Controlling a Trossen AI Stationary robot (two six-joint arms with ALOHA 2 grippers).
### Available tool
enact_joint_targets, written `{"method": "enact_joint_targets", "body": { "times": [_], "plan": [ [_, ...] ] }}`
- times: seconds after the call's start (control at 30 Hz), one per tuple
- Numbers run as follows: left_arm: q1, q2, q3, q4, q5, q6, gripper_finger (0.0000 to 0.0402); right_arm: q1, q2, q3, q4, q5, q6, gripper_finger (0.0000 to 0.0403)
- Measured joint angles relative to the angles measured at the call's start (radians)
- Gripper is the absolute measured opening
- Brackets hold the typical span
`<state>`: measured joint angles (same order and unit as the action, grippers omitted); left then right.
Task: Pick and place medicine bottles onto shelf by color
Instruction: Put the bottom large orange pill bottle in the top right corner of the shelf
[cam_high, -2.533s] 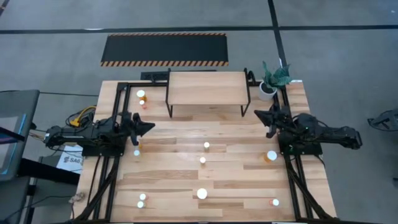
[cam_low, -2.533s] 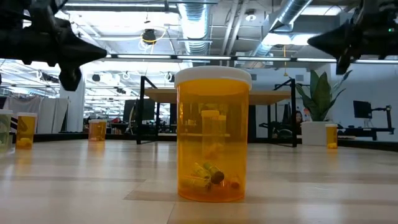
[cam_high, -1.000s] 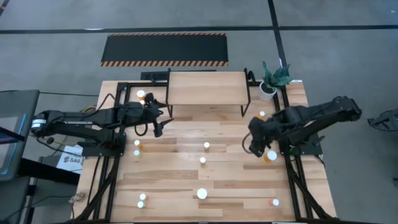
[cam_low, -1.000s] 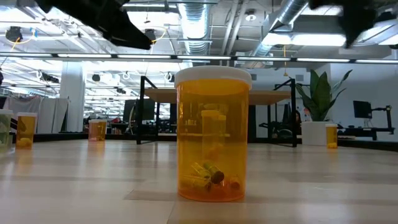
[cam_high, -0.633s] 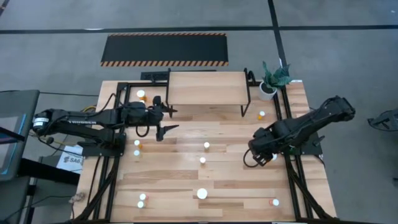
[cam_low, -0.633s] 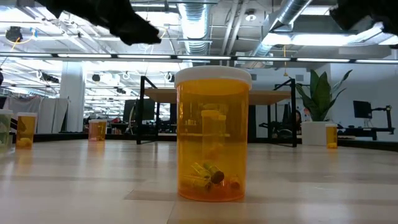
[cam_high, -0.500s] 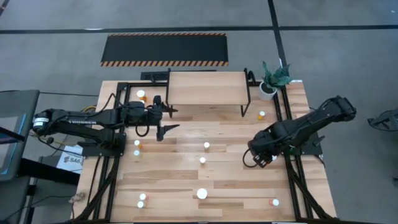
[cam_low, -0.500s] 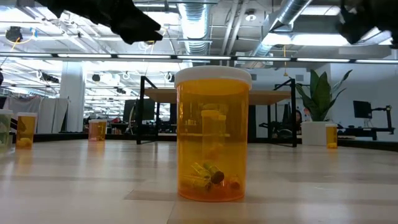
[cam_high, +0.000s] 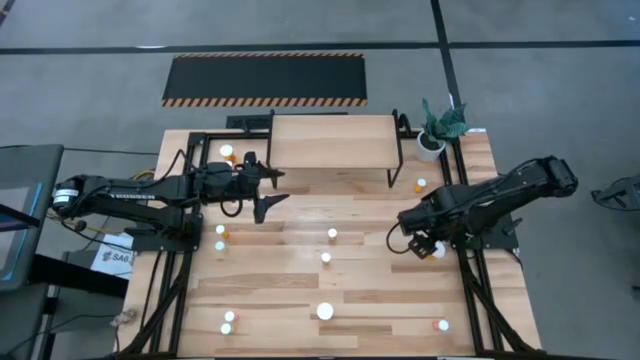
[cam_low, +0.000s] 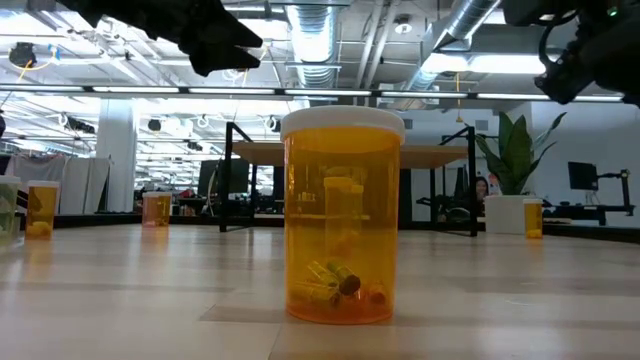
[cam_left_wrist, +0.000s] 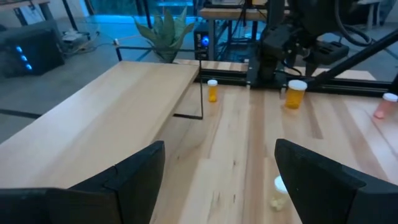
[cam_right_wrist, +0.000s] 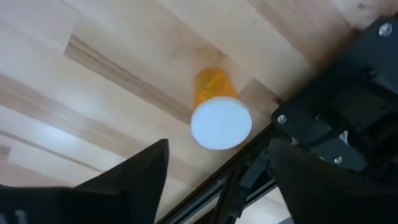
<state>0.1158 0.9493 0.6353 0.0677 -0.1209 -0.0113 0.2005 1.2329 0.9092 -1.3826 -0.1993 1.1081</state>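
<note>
Seen from above, the tabletop (cam_high: 300, 290) fills the lower centre of the frame, with the shelf (cam_high: 333, 141) standing at its far edge, upper centre, and bare of bottles. The right arm reaches in from the right edge; its right gripper (cam_high: 424, 243) hangs over an orange bottle (cam_right_wrist: 217, 107) at the right side of the table, jaws spread wide and holding nothing, the white cap showing between them in the right wrist view. To do this step well, the gripper would best centre on the cap, come straight down so one finger passes on each side of the body, and close below the cap; the black frame rail (cam_right_wrist: 336, 140) lies just beside the bottle, so the outer finger has little room and could knock the bottle over. The left gripper (cam_high: 262, 190) hovers left of centre, near the shelf's left leg, also wide open and empty, facing along the shelf top. Around them, smaller bottles stand scattered: two mid-table (cam_high: 332, 234), a larger white-capped one (cam_high: 324, 311) at lower centre, a pair at lower left (cam_high: 227, 321), one at lower right (cam_high: 443, 325), one by the shelf's right leg (cam_high: 420, 185), and some at upper left (cam_high: 228, 152). A potted plant (cam_high: 437, 127) sits at the upper right corner, just beside the shelf, and may crowd a placement at that end.
</note>
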Motion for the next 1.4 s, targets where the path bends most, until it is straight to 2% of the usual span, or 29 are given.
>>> {"method": "enact_joint_targets", "body": {
  "times": [0.1, 0.23, 0.4, 0.53, 0.6, 0.7, 0.83, 0.97, 1.1, 1.23, 1.4],
  "plan": [
    [0.0, 0.0, 0.0, -0.001, -0.01, -0.001, 0.0292, -0.01, 0.0, 0.0, 0.021, 0.021, -0.063, 0.0341],
    [0.0, 0.0, 0.0, -0.003, -0.016, -0.001, 0.0292, -0.031, 0.0, 0.011, 0.188, 0.026, -0.114, 0.0374],
    [-0.014, 0.0, 0.0, -0.017, -0.016, -0.004, 0.0292, -0.032, 0.0, 0.056, 0.512, 0.12, -0.212, 0.0381],
    [-0.035, 0.0, 0.0, -0.044, -0.017, -0.004, 0.0292, -0.006, 0.003, 0.057, 0.762, 0.246, -0.386, 0.0378],
    [-0.046, 0.0, 0.0, -0.061, -0.018, -0.004, 0.0292, 0.002, 0.031, 0.059, 0.85, 0.271, -0.487, 0.0377],
    [-0.059, -0.001, 0.0, -0.094, -0.004, 0.004, 0.0292, 0.007, 0.077, 0.056, 0.94, 0.26, -0.616, 0.0377],
    [-0.062, -0.001, -0.001, -0.131, 0.075, 0.015, 0.0292, 0.044, 0.168, 0.055, 1.14, 0.15, -0.769, 0.0377],
    [-0.065, -0.006, -0.001, -0.161, 0.16, 0.071, 0.0292, 0.107, 0.245, 0.068, 1.365, 0.121, -0.798, 0.0374],
    [-0.065, -0.012, -0.001, -0.193, 0.221, 0.107, 0.0292, 0.184, 0.335, 0.154, 1.389, 0.141, -0.819, 0.0373],
    [-0.065, -0.017, 0.0, -0.227, 0.222, 0.096, 0.0292, 0.277, 0.446, 0.249, 1.382, 0.156, -0.971, 0.0373],
    [-0.074, -0.023, -0.001, -0.236, 0.208, 0.04, 0.0292, 0.329, 0.581, 0.329, 1.369, 0.182, -1.028, 0.0373]
  ]
}}
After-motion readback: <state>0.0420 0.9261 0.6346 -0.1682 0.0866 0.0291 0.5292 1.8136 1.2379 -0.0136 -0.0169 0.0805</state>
